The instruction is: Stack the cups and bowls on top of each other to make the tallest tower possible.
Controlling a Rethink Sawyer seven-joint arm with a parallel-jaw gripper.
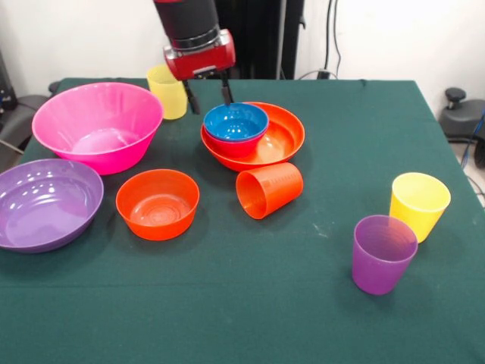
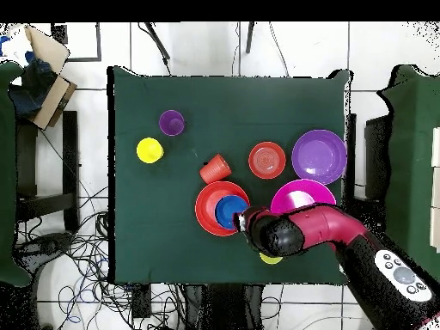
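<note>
Pincer [image 1: 206, 97] fingers hang spread wide, holding nothing, just behind the blue bowl [image 1: 236, 121], which sits in a red bowl [image 1: 235, 144] inside the wide orange bowl [image 1: 274, 144]. Near them an orange cup [image 1: 268, 189] lies on its side on the green tabletop [image 1: 303, 303], and the big pink bowl [image 1: 97, 125] waits empty. The bowls look light, stiff and slippery, so pinching one by its thin rim seems best.

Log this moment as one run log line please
pincer: open, above blue bowl's far rim | blue bowl: nested in wide orange bowl | orange cup: on side
</note>
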